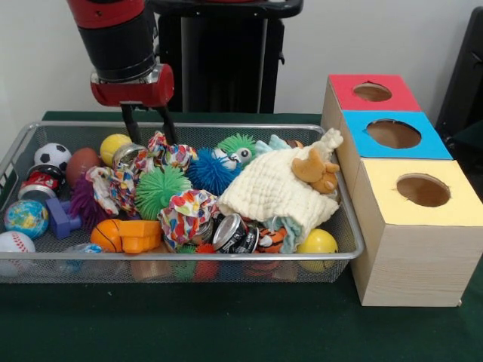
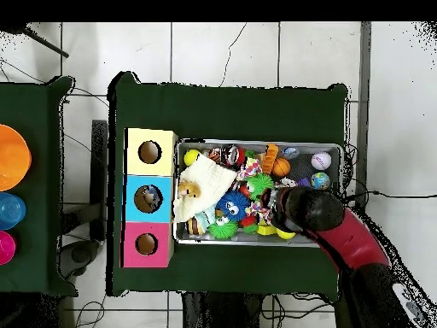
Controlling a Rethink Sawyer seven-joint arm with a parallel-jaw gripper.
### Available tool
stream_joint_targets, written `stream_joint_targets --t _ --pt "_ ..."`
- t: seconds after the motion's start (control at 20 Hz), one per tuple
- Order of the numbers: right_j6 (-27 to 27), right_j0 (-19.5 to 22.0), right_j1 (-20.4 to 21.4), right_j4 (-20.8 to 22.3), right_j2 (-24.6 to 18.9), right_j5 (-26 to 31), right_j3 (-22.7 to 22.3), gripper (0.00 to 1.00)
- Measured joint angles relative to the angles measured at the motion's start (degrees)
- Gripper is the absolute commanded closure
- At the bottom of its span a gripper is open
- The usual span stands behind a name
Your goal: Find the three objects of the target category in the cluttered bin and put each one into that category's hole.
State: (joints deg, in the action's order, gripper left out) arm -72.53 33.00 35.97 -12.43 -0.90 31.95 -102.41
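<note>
The wire mesh bin [image 1: 189,258] is full of toys, balls and cans; it also shows in the overhead view [image 2: 256,143]. No clear plastic bottle shows plainly. A pale see-through item [image 1: 75,250] by the front left rim may be one, I cannot tell. My gripper [image 1: 149,132] hangs open and empty over the bin's back left part, just above a silver can [image 1: 127,154] and a patterned cloth ball [image 1: 167,154]. In the overhead view the arm [image 2: 311,212] covers the gripper. The blue-topped hole [image 1: 392,134] is in the middle of the wooden box to the right of the bin; it also shows in the overhead view [image 2: 148,198].
A cream cloth [image 1: 275,188] with a tan soft toy [image 1: 317,170] covers the bin's right part. Crushed cans [image 1: 234,234], a green spiky ball [image 1: 158,188] and a blue one [image 1: 207,172] lie mid-bin. The red-topped hole [image 1: 372,92] and yellow-topped hole [image 1: 423,190] flank the blue one.
</note>
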Motion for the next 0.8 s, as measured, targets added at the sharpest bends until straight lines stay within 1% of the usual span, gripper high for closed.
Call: stream_joint_targets --t 0.3,0.6,0.8 --pt "0.0 0.0 0.1 0.1 0.8 0.0 0.6 0.0" --pt "0.0 0.0 0.0 1.4 2.3 0.0 3.8 0.0" --pt "0.0 0.0 0.1 1.6 2.5 0.0 5.6 0.0"
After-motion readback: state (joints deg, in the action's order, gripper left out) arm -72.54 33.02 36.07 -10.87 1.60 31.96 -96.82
